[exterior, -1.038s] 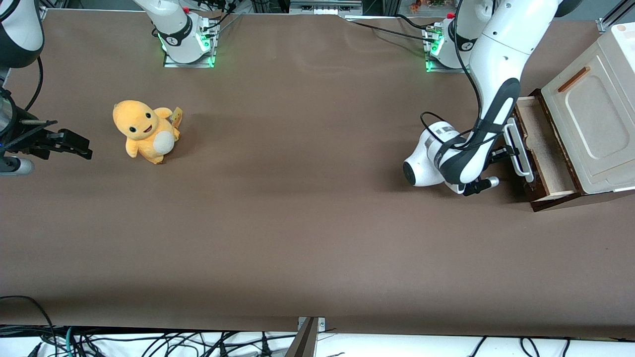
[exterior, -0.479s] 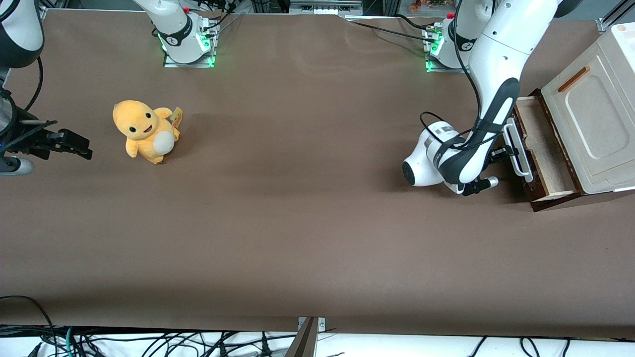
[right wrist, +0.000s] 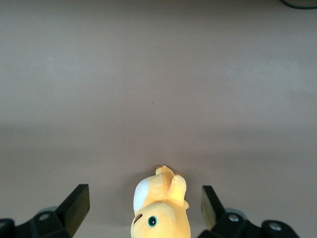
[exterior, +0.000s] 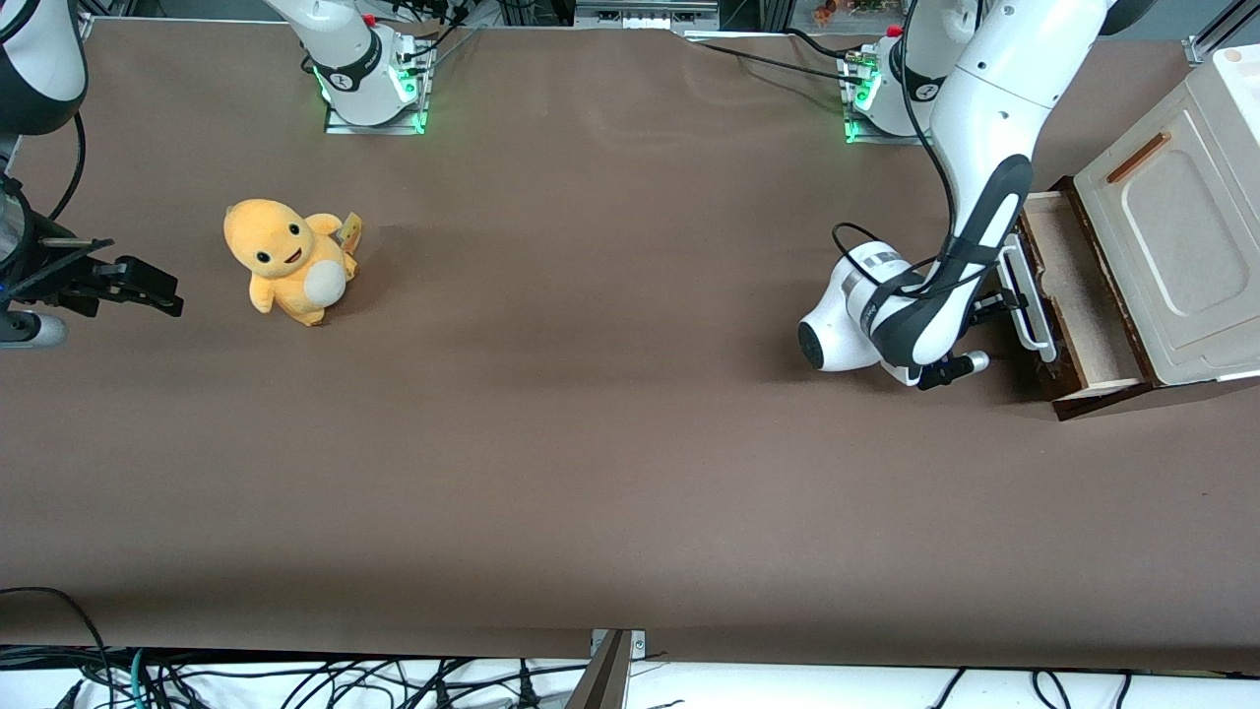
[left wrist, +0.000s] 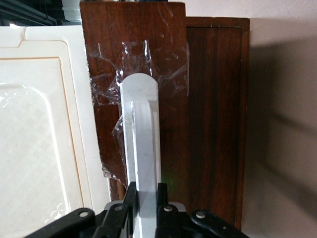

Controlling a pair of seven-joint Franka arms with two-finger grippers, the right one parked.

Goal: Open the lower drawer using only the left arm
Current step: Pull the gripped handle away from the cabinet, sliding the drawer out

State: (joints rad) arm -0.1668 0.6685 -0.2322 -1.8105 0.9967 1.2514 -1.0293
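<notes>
Jaws pinch the white bar handle, one finger pressed on each side of it, seen plainly from the left wrist. Gripper sits on the bar, near its middle. Clear tape crinkles over the bar's rounded end and the dark wood around it.

Front view: gripper is at the handle, directly in front of the drawer. Drawer is part-way out of the cabinet at the working arm's end of the table; pale beige inside shows. The cream panel above it with the orange-brown handle is untouched. Left arm reaches down over the drawer's front, cable trailing.

Judgement: arm and drawer at rest, letting go likely next. To do it well, open the jaws clear of the bar before moving off; a caught finger may shift the drawer, so keep the wrist square and the retreat slow. Watch that the cabinet itself does not slide.

Plush toy lies toward the parked arm's end, well apart.
</notes>
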